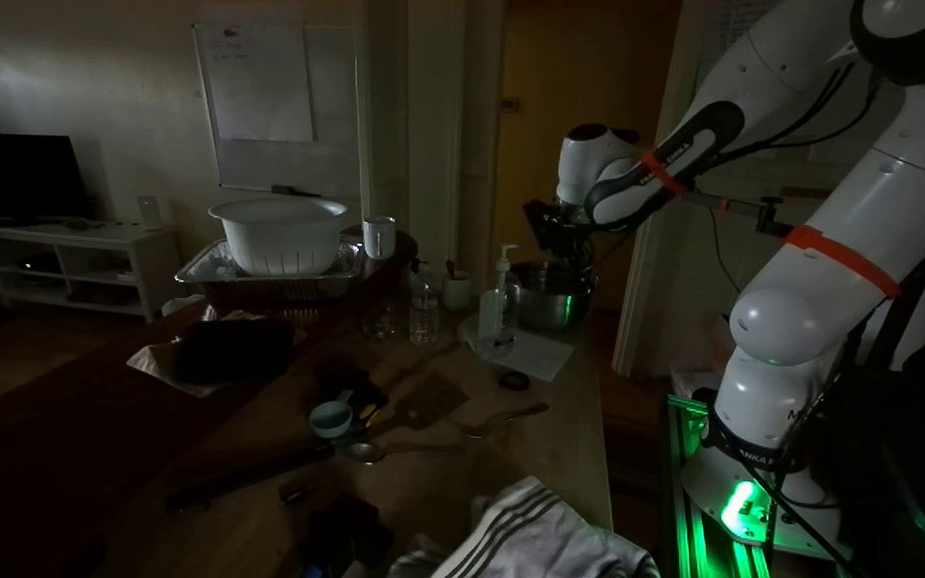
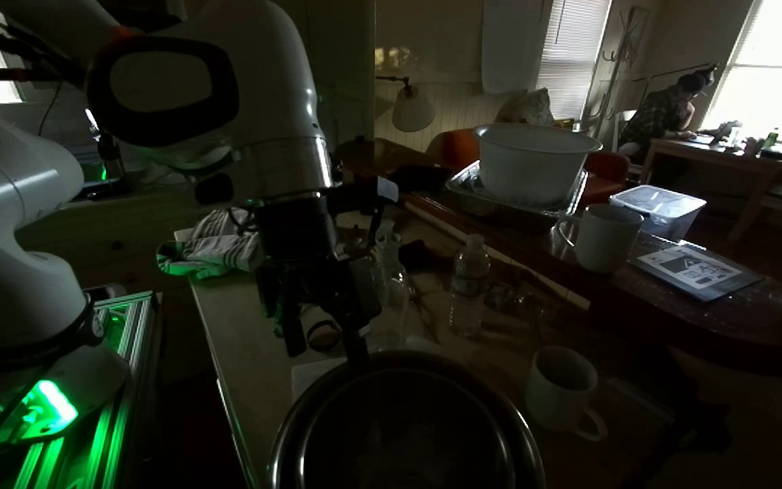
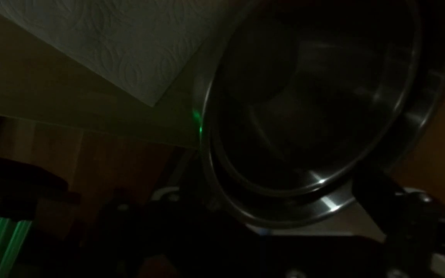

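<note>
Table (image 1: 567, 449): it carries the steel bowl (image 1: 555, 311), from which I tell all places; the bowl stands close to the table's edge, so a sideways push could make it fall.
Arm (image 1: 864, 249): it extends above the bowl; if the wrist comes too low, it could press the rim and tip it.
White tub (image 1: 282, 237): well apart from the bowl, inside a foil tray (image 1: 201, 271); out of danger, I think.
Steel bowl: upright, with a second rim visible inside; perhaps two vessels are nested, and then a pull on one may drag the other.
Gripper (image 2: 326, 352): the fingers are spread wide and I see nothing clasped; it is at the bowl's rim, but whether it touches I cannot tell. In this weak light, misjudged depth could cause a scrape or a collision.
Pump bottle (image 1: 498, 317): near the bowl and the gripper; being tall and narrow, it may topple from a light knock.
Mug (image 2: 557, 404): near the bowl, on the side away from the arm; a sliding bowl could strike it.
</note>
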